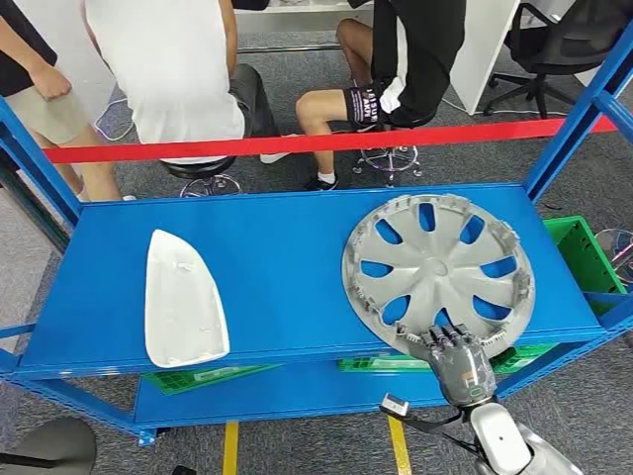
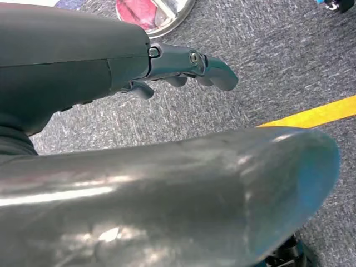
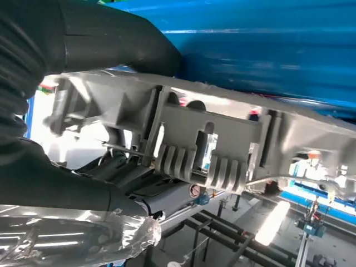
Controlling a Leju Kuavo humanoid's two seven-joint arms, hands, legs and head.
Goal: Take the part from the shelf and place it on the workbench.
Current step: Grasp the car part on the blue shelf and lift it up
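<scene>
In the head view a blue metal shelf (image 1: 299, 247) spans the frame, and on its top deck lie two parts: a white, roughly triangular cover (image 1: 183, 302) toward the left and a silver wheel cover (image 1: 438, 272) toward the right, flat on the deck with its near rim reaching over the front edge. The right robot hand (image 1: 457, 358) comes up from below on a silver arm and grips that near rim, its dark fingers (image 1: 440, 336) curled over the top of it. Green crates (image 1: 583, 257) sit on the lower level and beside the shelf, a red strap (image 1: 328, 142) stretches across behind it, and people sit on stools beyond (legs and torsos are what shows). In the left wrist view the left robot hand (image 2: 184, 69) hangs over grey carpet with a yellow floor line (image 2: 315, 114), its fingers loosely bent and apart, holding nothing. In the right wrist view the ribbed underside of the wheel cover (image 3: 201, 144) runs across the picture just beneath the blue shelf edge (image 3: 260, 50), and the thick grey thumb (image 3: 122, 50) presses against the cover from one side with darker fingers on the other.
</scene>
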